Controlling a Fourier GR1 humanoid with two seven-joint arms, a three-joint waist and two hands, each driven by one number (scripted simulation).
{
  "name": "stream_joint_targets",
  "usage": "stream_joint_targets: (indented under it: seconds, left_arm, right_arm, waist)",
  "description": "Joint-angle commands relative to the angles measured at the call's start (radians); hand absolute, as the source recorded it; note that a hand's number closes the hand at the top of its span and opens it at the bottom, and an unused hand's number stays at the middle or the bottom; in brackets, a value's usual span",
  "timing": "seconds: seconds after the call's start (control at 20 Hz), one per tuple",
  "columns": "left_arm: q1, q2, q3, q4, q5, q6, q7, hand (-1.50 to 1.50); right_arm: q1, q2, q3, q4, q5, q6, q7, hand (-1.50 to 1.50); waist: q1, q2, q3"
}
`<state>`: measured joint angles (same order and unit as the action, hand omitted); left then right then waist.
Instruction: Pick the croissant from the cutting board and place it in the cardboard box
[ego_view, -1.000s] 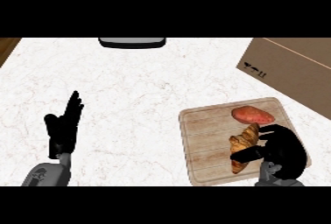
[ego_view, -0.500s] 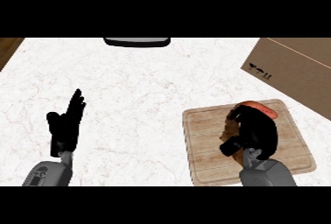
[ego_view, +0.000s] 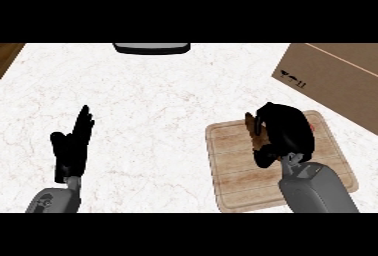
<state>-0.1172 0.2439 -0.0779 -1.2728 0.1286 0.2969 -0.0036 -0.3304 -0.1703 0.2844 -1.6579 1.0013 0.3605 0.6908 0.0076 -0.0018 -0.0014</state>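
Right robot hand (ego_view: 284, 132) has closed round the croissant (ego_view: 254, 131), which now sticks out at its left side. The red item beside it is now mostly hidden.

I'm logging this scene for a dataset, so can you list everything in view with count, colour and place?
counter: one, white marbled, fills the view
cutting board: one, light wood, lower right
croissant: one, brown, over the board's upper part, mostly hidden inside the right hand
red item: a sliver, red, at the board's upper right edge beside the right hand; cannot tell what it is
box: one, brown cardboard, upper right corner
dark object: one, grey-black, top edge, cut off
left robot hand: one, black, lower left, open, fingers up, resting
right robot hand: one, black, over the board, curled round the croissant
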Motion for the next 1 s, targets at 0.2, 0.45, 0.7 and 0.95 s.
stream_joint_targets:
  seconds: [0.2, 0.45, 0.7, 0.95]
  left_arm:
    - [0.029, 0.004, 0.004, -0.057, -0.011, -0.005, 0.036, 0.00]
    - [0.059, -0.015, 0.015, -0.035, -0.017, -0.014, -0.013, 0.00]
    - [0.020, 0.007, 0.025, -0.087, -0.027, -0.017, 0.079, 0.00]
    - [0.049, -0.004, 0.036, -0.045, -0.018, -0.054, 0.017, 0.00]
  right_arm:
    - [-0.159, -0.031, -0.129, -0.263, -0.067, 0.159, 0.060, 1.50]
    - [-0.269, -0.005, -0.184, -0.355, -0.065, 0.229, 0.176, 1.50]
    - [-0.330, -0.137, -0.338, -0.297, -0.101, 0.273, 0.111, 1.50]
    - [-0.459, -0.276, -0.480, -0.135, -0.130, 0.241, -0.010, 1.50]
  waist:
    - [-0.007, -0.003, 0.001]
    - [-0.004, -0.001, 0.001]
    - [-0.004, 0.000, 0.001]
    - [0.003, 0.003, 0.001]
